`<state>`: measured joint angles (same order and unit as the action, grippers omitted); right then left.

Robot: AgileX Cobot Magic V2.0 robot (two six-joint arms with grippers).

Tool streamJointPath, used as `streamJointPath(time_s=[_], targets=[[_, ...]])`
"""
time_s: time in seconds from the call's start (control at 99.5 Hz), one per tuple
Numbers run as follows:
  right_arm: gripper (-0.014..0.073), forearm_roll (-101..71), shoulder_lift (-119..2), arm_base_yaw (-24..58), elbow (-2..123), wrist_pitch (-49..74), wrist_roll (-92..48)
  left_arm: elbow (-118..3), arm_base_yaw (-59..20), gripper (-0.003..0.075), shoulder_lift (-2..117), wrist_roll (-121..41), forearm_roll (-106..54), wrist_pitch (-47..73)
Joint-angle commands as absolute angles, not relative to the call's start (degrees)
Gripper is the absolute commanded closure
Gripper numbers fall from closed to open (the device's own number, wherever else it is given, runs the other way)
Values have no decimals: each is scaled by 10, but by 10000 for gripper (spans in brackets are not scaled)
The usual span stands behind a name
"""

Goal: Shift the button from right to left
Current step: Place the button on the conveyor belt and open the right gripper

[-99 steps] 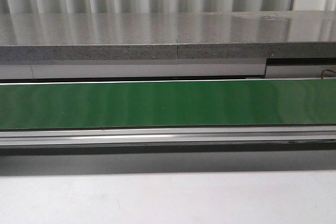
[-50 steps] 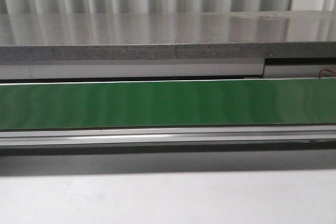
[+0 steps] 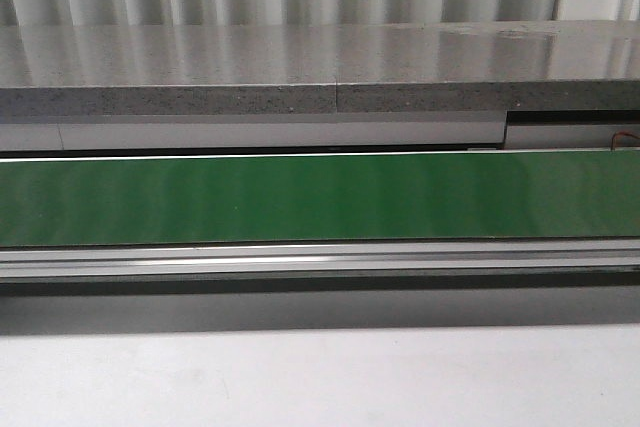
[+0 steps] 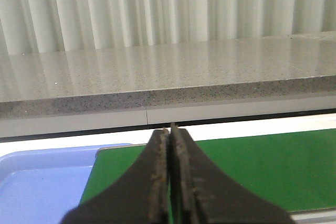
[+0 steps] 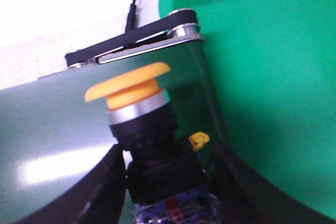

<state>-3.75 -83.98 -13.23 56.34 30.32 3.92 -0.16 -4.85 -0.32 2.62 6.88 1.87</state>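
Note:
The button (image 5: 137,124), with a yellow cap, silver ring, black collar and blue block with red marks, shows only in the right wrist view. It sits tilted between the fingers of my right gripper (image 5: 167,153), which is closed on its lower block over the end of the dark green belt (image 5: 47,129). My left gripper (image 4: 170,129) is shut and empty, over the green belt (image 4: 262,161) near a blue tray (image 4: 37,187). Neither gripper nor the button shows in the front view.
A green tray (image 5: 273,77) lies beside the belt's end, past a black and metal end bracket (image 5: 136,38). The green belt (image 3: 320,197) runs across the front view below a grey speckled counter (image 3: 300,67). White table surface (image 3: 320,377) lies in front.

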Motion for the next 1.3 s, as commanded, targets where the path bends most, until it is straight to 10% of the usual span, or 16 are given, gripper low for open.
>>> streamJointPath(time_s=[0.0,0.241,0.553,1.287], targets=[[426,-43,-831,-127,578,286,35,13,-50,740,-22,32,68,-31],[391,-48,-867,-127,578,297,35,13,-50,740,-22,32,68,-31],[-62,-54,-868,-127,581,300,35,13,-50,740,-22,32,68,-31],[-61,-56,-504,-58,503,300,-42,13,-50,740,-22,32,68,-31]])
